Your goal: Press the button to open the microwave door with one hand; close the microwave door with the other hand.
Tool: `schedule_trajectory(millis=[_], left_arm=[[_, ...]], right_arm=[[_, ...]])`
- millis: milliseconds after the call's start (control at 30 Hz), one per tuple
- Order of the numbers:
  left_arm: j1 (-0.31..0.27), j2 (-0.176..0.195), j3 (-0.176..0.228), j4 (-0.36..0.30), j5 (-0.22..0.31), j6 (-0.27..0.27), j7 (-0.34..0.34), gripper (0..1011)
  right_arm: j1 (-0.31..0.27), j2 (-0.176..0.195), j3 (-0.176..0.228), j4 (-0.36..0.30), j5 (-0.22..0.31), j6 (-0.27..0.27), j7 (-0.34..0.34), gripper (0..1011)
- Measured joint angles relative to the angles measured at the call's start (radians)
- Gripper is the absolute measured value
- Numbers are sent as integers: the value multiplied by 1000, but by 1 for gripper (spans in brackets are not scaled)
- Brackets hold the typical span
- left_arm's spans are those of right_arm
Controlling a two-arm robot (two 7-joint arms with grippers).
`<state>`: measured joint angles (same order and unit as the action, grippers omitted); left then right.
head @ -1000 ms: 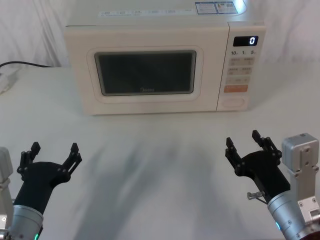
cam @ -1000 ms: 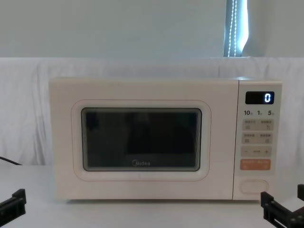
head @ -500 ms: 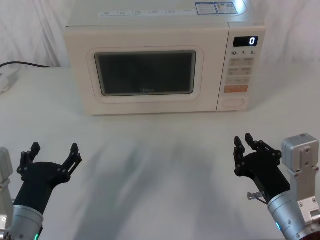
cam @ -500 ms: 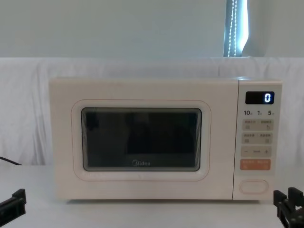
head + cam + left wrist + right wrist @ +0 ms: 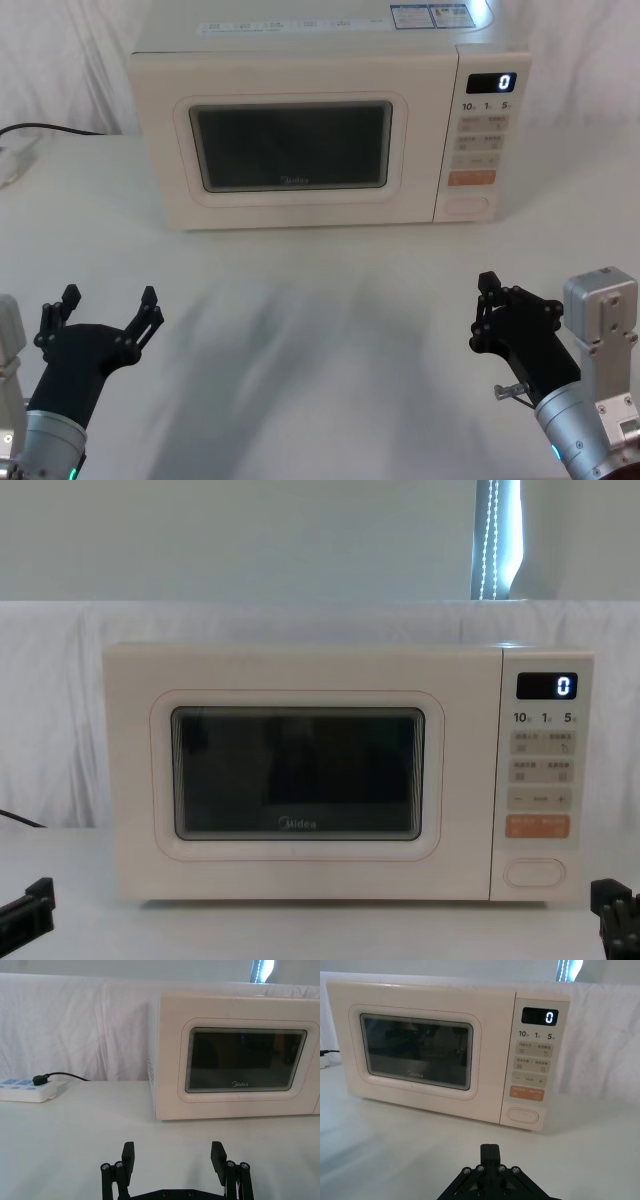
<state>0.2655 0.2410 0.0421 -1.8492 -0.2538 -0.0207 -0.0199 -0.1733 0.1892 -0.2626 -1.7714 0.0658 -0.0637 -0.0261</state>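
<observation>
Since a second ago the right tool [image 5: 488,300] has brought its spread fingers together and now hovers pinched shut in front of the microwave's keypad side, well apart from it; the white surface [image 5: 320,290] carries the microwave, whose door [image 5: 290,147] sits flush and closed, taking up the microwave's left and middle front; the left tool [image 5: 105,308] hovers in front of the microwave's left corner, fingers spread wide; the button [image 5: 467,205] lies untouched at the bottom of the microwave's keypad.
</observation>
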Motion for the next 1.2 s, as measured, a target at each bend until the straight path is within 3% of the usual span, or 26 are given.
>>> schedule_trajectory(millis=[400,600,967,1200], left_arm=[[0,0,0,0,0,0,0,1001],[0,0,0,0,0,0,0,1001],[0,0,0,0,0,0,0,1001],[0,0,0,0,0,0,0,1001]], right_arm=[[0,0,0,0,0,0,1,0],[20,-20,25,22,7,17,27,0],[102,-60,60,78,36,100,88,0],[182,-87,75,169,32,114,115,0]])
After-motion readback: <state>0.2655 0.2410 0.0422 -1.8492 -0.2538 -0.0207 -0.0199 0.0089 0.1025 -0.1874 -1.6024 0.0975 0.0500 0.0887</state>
